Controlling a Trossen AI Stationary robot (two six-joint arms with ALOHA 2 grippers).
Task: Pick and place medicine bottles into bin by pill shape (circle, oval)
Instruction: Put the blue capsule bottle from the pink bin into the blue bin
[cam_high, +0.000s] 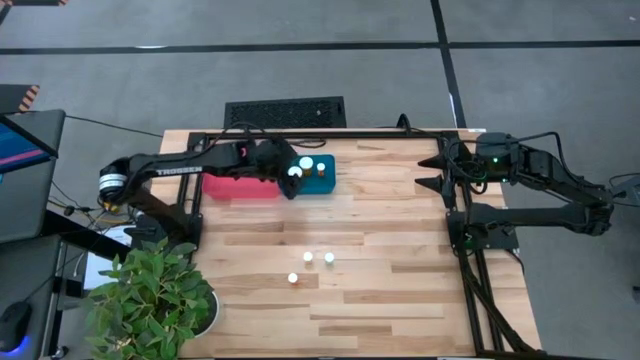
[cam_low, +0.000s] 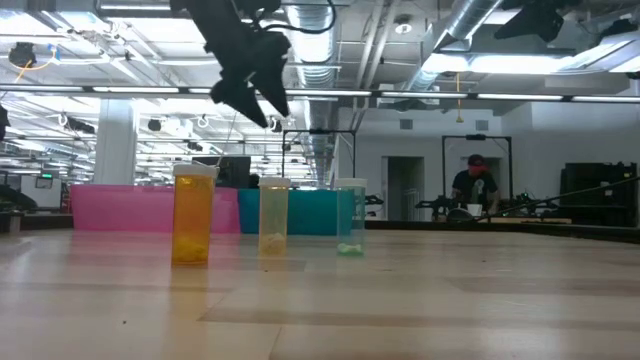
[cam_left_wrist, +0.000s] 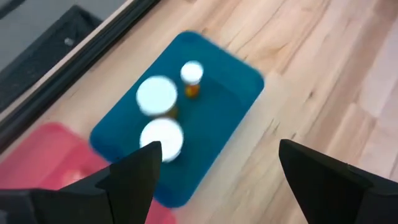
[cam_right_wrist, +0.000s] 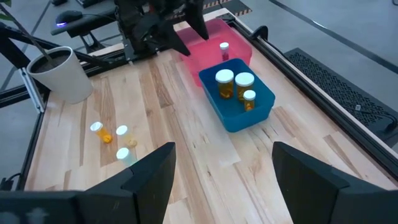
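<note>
Three small bottles stand upright on the wood table near its middle (cam_high: 308, 258), (cam_high: 329, 257), (cam_high: 293, 279); in the low view they are orange (cam_low: 193, 215), pale yellow (cam_low: 273, 215) and clear (cam_low: 350, 217). The blue bin (cam_left_wrist: 224, 106) holds three white-capped bottles: two wide-capped (cam_left_wrist: 155, 96), (cam_left_wrist: 161, 138) and a small one (cam_left_wrist: 191, 74). The pink bin (cam_right_wrist: 233, 40) holds one bottle (cam_right_wrist: 224, 47). My left gripper (cam_left_wrist: 217, 177) is open and empty in the air above the blue bin's near edge (cam_high: 288, 180). My right gripper (cam_right_wrist: 221, 174) is open and empty at the table's far right (cam_high: 428, 172).
The pink bin (cam_high: 240, 186) and the blue bin (cam_high: 328, 180) sit side by side at the table's far edge. A potted plant (cam_high: 150, 300) stands at the near left corner. A black frame rail (cam_high: 330, 133) runs along the far edge. A person (cam_low: 473, 185) is in the room behind.
</note>
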